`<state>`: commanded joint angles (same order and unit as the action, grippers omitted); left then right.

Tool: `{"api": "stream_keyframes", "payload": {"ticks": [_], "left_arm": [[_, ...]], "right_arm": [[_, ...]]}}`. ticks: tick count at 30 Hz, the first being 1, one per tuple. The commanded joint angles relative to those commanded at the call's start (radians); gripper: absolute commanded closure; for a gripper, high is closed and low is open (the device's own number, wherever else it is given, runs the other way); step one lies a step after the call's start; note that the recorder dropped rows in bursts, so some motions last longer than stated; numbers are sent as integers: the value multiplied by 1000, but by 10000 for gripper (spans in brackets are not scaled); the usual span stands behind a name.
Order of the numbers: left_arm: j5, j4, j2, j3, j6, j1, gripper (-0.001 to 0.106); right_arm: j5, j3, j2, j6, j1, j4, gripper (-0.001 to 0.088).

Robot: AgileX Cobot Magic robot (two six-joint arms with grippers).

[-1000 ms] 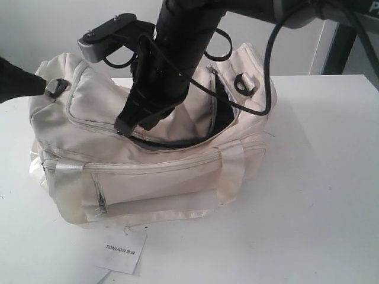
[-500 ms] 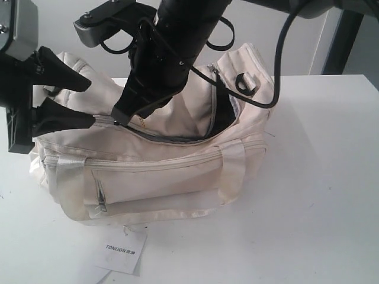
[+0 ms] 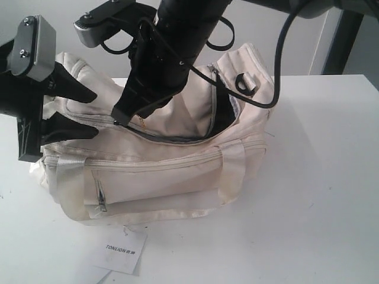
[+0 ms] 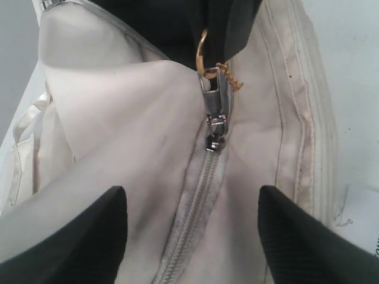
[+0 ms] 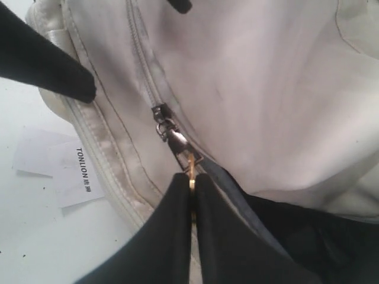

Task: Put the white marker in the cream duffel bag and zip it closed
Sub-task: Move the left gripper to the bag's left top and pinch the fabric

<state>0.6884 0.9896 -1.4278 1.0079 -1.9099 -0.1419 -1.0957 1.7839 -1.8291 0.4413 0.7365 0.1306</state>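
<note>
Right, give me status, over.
Right gripper shut on zipper pull. Left gripper open over cream duffel bag, part unzipped. White marker not visible.

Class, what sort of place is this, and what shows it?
Probably a robotics lab bench: a plain white table, a black left gripper and right gripper, and one cream fabric duffel bag whose metal zip pull the right one pinches.

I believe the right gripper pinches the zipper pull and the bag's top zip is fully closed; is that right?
Not quite: the right gripper pinches the zipper pull, but the top zip of the cream duffel bag is only partly closed; the exterior view shows the gap.
</note>
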Motion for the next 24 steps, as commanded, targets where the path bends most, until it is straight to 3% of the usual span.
{"api": "stream_keyframes", "payload": {"ticks": [4, 8, 11, 19, 24], "left_arm": [[-24, 0, -26, 0, -9, 0, 397], [-38, 4, -39, 0, -30, 0, 497], [-40, 4, -50, 0, -30, 0, 611], [-53, 4, -61, 0, -30, 0, 1054], [-53, 4, -51, 0, -24, 0, 1053]], "right_arm": [[0, 0, 0, 0, 0, 0, 868], [0, 0, 0, 0, 0, 0, 868], [0, 0, 0, 0, 0, 0, 868], [-2, 0, 0, 0, 0, 0, 868], [-31, 0, 0, 0, 0, -2, 868]]}}
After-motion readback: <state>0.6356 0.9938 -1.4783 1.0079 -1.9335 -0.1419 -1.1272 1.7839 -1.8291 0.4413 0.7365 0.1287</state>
